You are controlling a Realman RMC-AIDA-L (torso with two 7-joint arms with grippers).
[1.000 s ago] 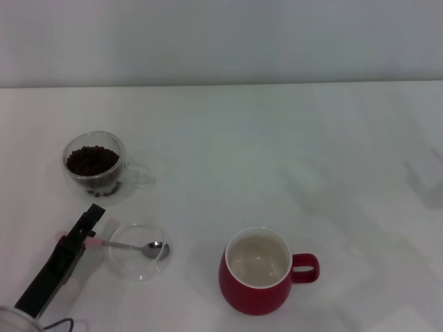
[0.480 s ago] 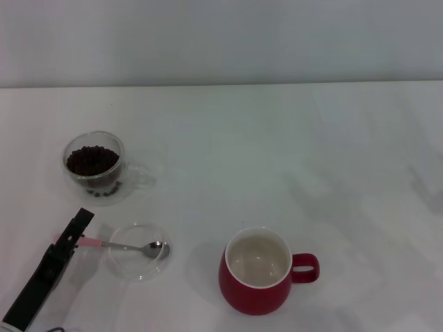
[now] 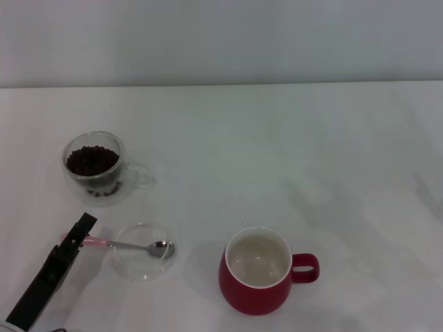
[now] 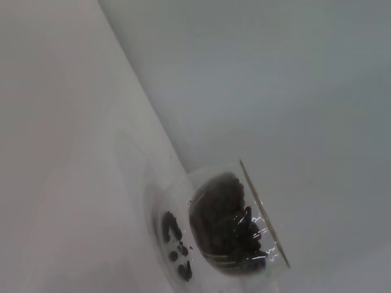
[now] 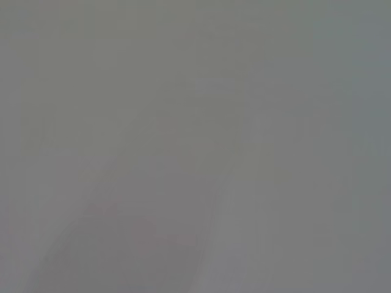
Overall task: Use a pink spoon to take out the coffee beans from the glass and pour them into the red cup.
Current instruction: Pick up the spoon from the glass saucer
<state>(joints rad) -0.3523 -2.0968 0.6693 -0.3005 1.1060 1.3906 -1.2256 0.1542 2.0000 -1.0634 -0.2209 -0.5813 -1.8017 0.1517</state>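
Over on the left, the left hand (image 3: 77,235) is closing on the pink spoon's handle — bowl resting in a shallow glass dish (image 3: 143,251). Behind sits the glass (image 3: 95,166) of coffee beans (image 3: 91,160); rightward, the red cup (image 3: 257,270) stands on the worktop (image 3: 291,145).

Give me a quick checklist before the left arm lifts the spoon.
1. Left end effector at the pink spoon handle: ok.
2. Grip closed on the handle: cannot tell.
3. Spoon bowl resting in the clear glass dish: ok.
4. Glass upright, holding coffee beans: ok.
5. Red cup upright with empty cream inside: ok.
6. Right end effector out of the way: cannot tell, not in view.
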